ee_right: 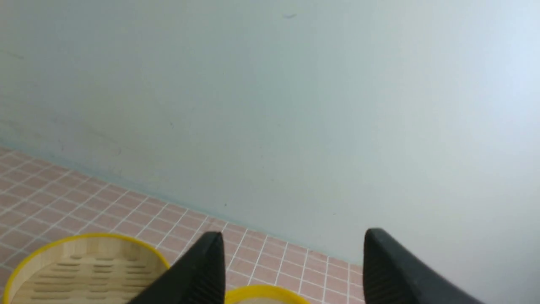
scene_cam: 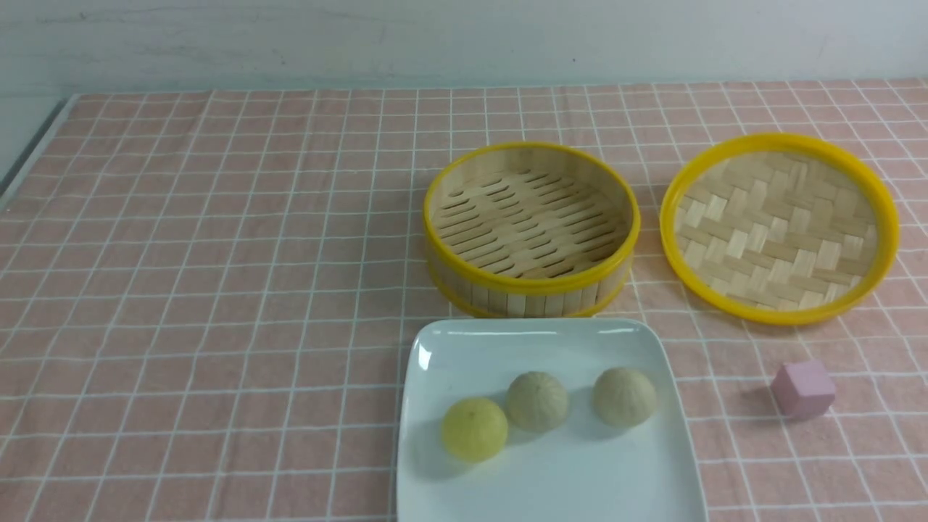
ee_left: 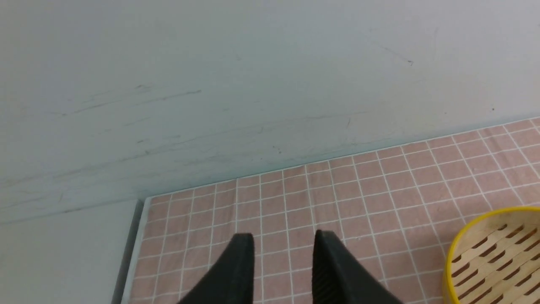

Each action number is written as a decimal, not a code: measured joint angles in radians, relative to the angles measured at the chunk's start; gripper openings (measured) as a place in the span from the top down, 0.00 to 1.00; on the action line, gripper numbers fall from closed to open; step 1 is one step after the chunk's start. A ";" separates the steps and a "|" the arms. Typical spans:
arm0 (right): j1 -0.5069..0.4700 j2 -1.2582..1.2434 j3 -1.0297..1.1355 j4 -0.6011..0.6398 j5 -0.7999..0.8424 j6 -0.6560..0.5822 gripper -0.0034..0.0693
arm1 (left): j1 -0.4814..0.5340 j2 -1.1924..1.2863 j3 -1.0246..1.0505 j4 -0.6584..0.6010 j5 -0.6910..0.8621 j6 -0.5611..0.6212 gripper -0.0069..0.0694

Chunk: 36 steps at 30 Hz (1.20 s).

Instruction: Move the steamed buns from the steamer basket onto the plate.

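The surface (scene_cam: 217, 290), under pink checked cloth, extends beneath and ahead of both claws. The plate (scene_cam: 435, 348), white and square, lies just in front of the steamer basket and appears in neither wrist view, so its place relative to either claw cannot be told. The shallow woven tray (scene_cam: 779, 232) sits on the right claw's side of the basket, apart from it. The steamer basket (scene_cam: 507, 297) stands upright and empty, ahead of and below the right claw (ee_right: 294, 234) and off to one side of the left claw (ee_left: 283, 236), touching neither. On the plate, in a row, rest the yellow bun (scene_cam: 475, 429), a beige bun (scene_cam: 537, 401) and a second beige bun (scene_cam: 625, 396). The pink cube (scene_cam: 803, 389) sits on the cloth beside the plate. The left claw's fingers stand narrowly apart and empty. The right claw's fingers stand wide apart and empty.
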 joint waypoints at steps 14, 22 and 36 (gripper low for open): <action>0.000 -0.267 0.029 0.212 0.325 0.000 0.34 | 0.000 0.046 0.003 -0.018 -0.102 0.000 0.61; 0.000 -0.419 0.266 0.387 0.296 -0.021 0.34 | 0.000 0.046 0.003 -0.018 -0.111 0.000 0.61; 0.000 -0.524 0.661 0.470 0.056 -0.078 0.34 | 0.000 0.046 0.003 -0.018 -0.111 0.000 0.60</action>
